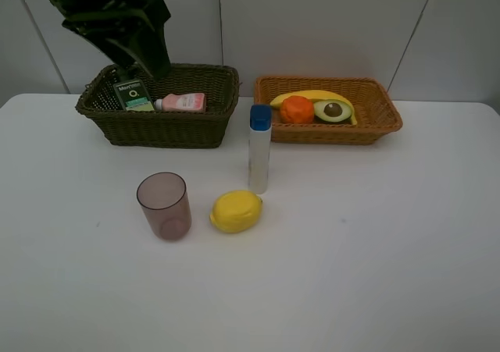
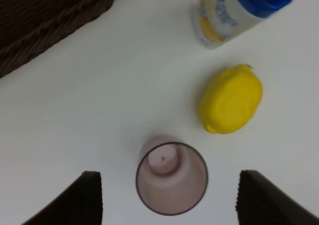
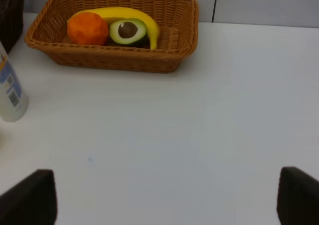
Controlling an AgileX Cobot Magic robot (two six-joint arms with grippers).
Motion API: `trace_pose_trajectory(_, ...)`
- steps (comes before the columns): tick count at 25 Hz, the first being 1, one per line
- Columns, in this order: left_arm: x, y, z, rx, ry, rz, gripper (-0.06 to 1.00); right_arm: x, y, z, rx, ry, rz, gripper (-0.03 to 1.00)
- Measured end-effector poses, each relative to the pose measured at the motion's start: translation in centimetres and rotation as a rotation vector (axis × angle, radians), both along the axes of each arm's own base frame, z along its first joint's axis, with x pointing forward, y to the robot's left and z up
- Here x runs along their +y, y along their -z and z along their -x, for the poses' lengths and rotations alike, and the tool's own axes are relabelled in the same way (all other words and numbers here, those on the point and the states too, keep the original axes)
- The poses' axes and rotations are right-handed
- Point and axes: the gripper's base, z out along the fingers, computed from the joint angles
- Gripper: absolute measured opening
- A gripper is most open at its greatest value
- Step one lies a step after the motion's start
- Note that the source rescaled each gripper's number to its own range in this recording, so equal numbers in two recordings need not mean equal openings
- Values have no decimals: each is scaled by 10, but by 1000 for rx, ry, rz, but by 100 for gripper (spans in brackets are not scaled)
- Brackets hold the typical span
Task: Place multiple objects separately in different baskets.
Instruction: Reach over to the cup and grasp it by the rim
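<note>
Left wrist view: left gripper (image 2: 168,174) jaws spread, empty, framing the translucent pinkish plastic tumbler (image 2: 172,177), which stands upright on the white table (image 1: 375,250). Exterior high: the oval yellow lemon (image 1: 235,211) sits near its 3 o'clock, the tall white blue-capped bottle (image 1: 259,151) at 2. Drop straight and pinch the wall mid-height, clear of the lemon. Target is probably the dark brown woven basket (image 1: 168,126) at 12; height is hard to judge. Right gripper (image 3: 165,171) open, holding nothing.
</note>
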Motion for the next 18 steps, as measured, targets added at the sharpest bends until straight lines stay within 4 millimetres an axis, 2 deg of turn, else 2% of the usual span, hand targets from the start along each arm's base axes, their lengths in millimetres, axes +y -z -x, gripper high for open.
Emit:
trace_pose_trajectory(3,-17,3,13,-21,34,-59,77,0,0,0,0,0,0,90)
trace_pose_trajectory(5,-21,5,17,-23,45,-79,77,0,0,0,0,0,0,90)
trace_pose_trajectory(6,-29,13,26,-19,71,-123,77,0,0,0,0,0,0,90)
trace_pose_trajectory(9,-36,25,37,3,109,-163,77,0,0,0,0,0,-1,90)
trace_pose_trajectory(13,-33,42,43,36,125,-217,77,0,0,0,0,1,0,90)
trace_pose_trajectory(18,-11,59,35,57,84,-306,77,0,0,0,0,1,0,90)
